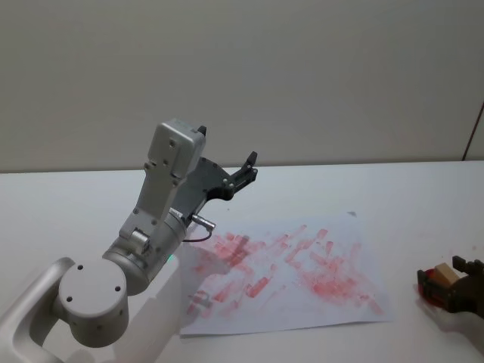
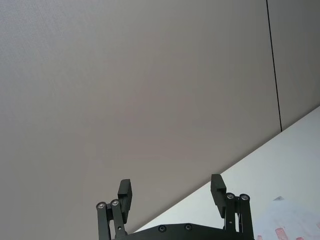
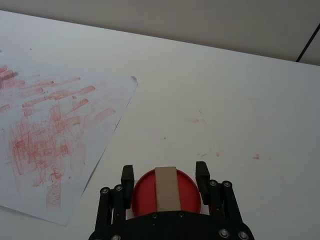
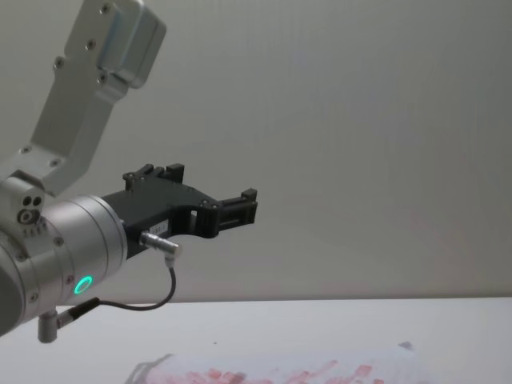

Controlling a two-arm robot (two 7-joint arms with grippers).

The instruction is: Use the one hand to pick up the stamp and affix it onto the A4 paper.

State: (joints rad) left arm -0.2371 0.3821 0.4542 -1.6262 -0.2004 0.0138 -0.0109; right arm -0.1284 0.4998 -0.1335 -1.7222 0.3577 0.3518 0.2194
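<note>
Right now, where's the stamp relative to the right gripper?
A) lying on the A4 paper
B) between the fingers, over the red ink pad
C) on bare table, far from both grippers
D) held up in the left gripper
B: in the right wrist view the brown stamp sits between the right gripper fingers, over the red ink pad, off the A4 paper.

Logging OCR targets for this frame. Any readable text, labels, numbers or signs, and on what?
None readable.
Paper: red stamped smudges, overlapping, no legible characters.
Left tool: small white label on its black body, too small to read.
Stamp: plain brown top, no marking; it sits on a red pad between the open fingers of the right tool.
Table: stray red specks, not text.
</note>
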